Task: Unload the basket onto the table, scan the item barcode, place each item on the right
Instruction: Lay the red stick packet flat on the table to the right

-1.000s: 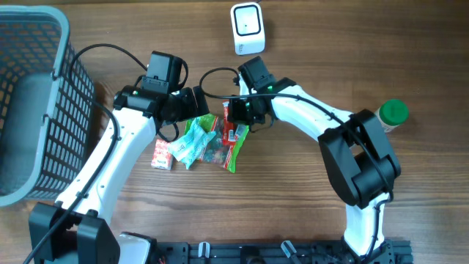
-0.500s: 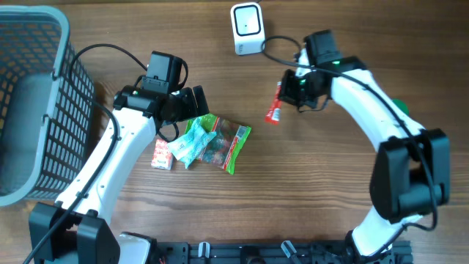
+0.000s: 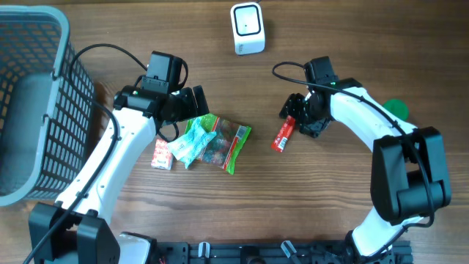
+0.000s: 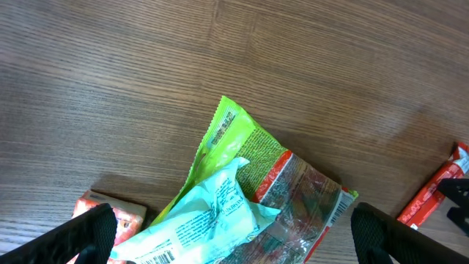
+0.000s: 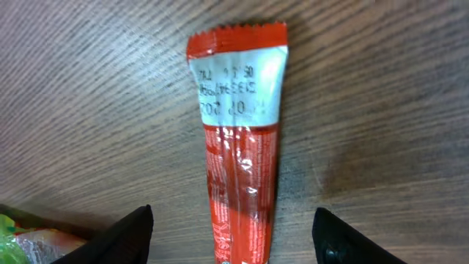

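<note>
A long red stick packet [image 3: 281,137] [image 5: 238,147] lies flat on the wood, its white printed end pointing toward my right wrist. My right gripper [image 3: 299,121] [image 5: 234,246] stands open over it, with a finger on each side and neither touching it. The white barcode scanner [image 3: 248,28] stands at the table's far edge, well above and left of the packet. Open as well, my left gripper [image 3: 193,110] [image 4: 249,242] hovers over a pile holding a light teal packet [image 4: 212,216], a green snack bag [image 3: 233,143] [image 4: 249,154] and a small orange box [image 3: 162,155] [image 4: 110,213].
A dark mesh basket [image 3: 37,103] fills the left side of the table. A green-capped bottle [image 3: 396,111] stands at the right, just behind my right arm. Bare wood lies between the scanner and the pile.
My right gripper carried the red packet from the pile off to the right, then brought it down to the table and opened, letting it go. The left arm has not moved.
</note>
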Controlling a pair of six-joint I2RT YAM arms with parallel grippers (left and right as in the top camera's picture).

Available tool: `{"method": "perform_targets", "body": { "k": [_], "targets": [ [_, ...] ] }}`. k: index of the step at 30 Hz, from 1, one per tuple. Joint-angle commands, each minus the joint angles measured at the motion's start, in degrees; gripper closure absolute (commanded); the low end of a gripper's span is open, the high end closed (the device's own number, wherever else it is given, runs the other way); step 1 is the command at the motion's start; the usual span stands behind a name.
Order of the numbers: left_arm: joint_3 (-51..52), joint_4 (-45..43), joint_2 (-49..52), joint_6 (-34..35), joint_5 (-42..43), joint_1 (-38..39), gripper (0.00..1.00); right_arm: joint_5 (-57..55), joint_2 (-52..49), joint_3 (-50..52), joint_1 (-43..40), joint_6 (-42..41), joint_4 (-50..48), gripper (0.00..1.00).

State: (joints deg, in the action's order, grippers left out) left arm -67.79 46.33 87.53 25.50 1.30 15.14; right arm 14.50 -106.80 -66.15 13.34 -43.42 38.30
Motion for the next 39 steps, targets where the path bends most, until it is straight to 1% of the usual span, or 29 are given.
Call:
{"method": "perform_targets", "body": {
  "k": [1,4,5,6,7,8,11,14,16,19,22,25,28,30,32,33,34,35,36,39],
  "targets": [
    [-0.70,0.00,-0.20,-1.09,-0.76,-0.15,0.00,-1.22,2.03,-3.50,-0.24,3.17,0.31,0.30],
    [-0.70,0.00,-0.20,-1.09,-0.76,-0.15,0.00,-2.93,4.02,-4.55,-0.24,3.02,-0.15,0.36],
    [-0.70,0.00,-0.20,-1.09,-0.76,-0.15,0.00,-3.34,4.28,-4.52,-0.24,2.97,0.11,0.42],
    [-0.70,0.00,-0.20,-1.09,-0.76,-0.15,0.00,-3.34,4.31,-4.52,-0.24,2.97,0.46,0.56],
    [-0.70,0.00,-0.20,-1.09,-0.76,-0.15,0.00,-3.34,4.24,-4.50,-0.24,2.95,1.75,0.78],
    [-0.70,0.00,-0.20,-1.09,-0.74,-0.15,0.00,-3.34,4.04,-4.33,-0.22,2.93,2.99,0.95],
    [-0.70,0.00,-0.20,-1.09,-0.74,-0.15,0.00,-3.32,4.04,-2.49,0.11,2.78,5.77,0.96],
    [-0.70,0.00,-0.20,-1.09,-0.76,-0.15,0.00,-3.34,4.04,0.28,1.16,2.56,5.75,0.96],
    [-0.70,0.00,-0.20,-1.09,-0.76,-0.15,0.00,-3.37,4.04,2.71,2.03,-0.87,5.38,0.96],
    [-0.70,0.00,-0.20,-1.09,-0.74,-0.15,0.00,-3.37,4.04,6.21,3.17,-8.35,3.93,0.96],
    [-0.70,0.00,-0.20,-1.09,-0.76,-0.15,0.00,-3.37,4.04,9.22,5.09,-12.44,0.85,0.96],
    [-0.70,0.00,-0.20,-1.09,-0.76,-0.15,0.00,-2.34,4.04,11.89,8.41,-16.33,-5.60,0.96],
    [-0.70,0.00,-0.20,-1.09,-0.76,-0.15,0.00,-1.36,4.04,12.15,11.52,-18.69,-10.58,0.96],
    [-0.70,0.00,-0.20,-1.09,-0.74,-0.15,0.00,-0.74,4.04,12.15,14.08,-18.67,-15.08,0.94],
    [-0.70,0.00,-0.20,-1.09,-0.76,-0.15,0.00,-1.49,4.04,12.15,15.65,-17.90,-18.32,0.89],
    [-0.70,0.00,-0.20,-1.09,-0.76,-0.15,0.00,-2.12,4.04,12.15,16.24,-16.46,-19.69,0.89],
    [-0.70,0.00,-0.20,-1.09,-0.76,-0.15,0.00,-2.32,4.07,12.15,16.33,-14.64,-20.26,0.90],
    [-0.70,0.00,-0.20,-1.09,-0.76,-0.15,0.00,-2.27,4.09,12.11,16.22,-12.33,-20.57,0.94],
    [-0.70,0.00,-0.20,-1.09,-0.76,-0.15,0.00,-1.57,4.39,11.82,15.69,-8.81,-20.48,0.96],
    [-0.70,0.00,-0.20,-1.09,-0.76,-0.15,0.00,3.54,7.34,10.03,12.39,0.44,-20.48,0.95]
  ]
}}
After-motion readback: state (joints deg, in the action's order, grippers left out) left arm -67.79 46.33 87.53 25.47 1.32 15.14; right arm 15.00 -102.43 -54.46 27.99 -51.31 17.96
